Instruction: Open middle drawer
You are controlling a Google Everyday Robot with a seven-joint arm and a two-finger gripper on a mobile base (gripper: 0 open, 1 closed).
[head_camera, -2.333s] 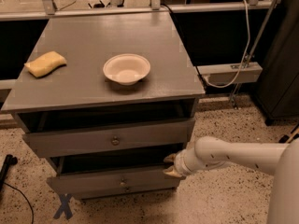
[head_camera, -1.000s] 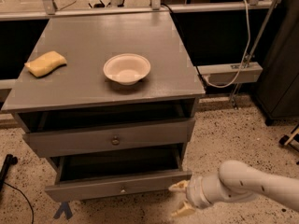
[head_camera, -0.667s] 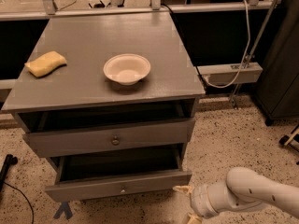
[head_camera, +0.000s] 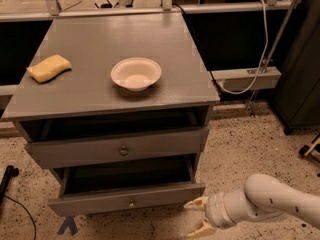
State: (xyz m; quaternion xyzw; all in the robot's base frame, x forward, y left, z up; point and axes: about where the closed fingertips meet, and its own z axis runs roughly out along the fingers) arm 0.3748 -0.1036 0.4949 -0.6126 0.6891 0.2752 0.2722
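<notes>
Grey-fronted middle drawer (head_camera: 100, 204) juts well past the drawer above (head_camera: 75, 155), its dark inside showing, so the hand (head_camera: 189, 219) hangs open and empty just off its right corner, the pull seemingly done.

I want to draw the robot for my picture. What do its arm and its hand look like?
The arm is smooth, fat and white, like a rounded tube, with tiny dark dots. Its end has a ribbed white cuff. The gripper, low beside the pulled-out drawer, has two short, pale yellowish fingers. No cables show on it.
</notes>
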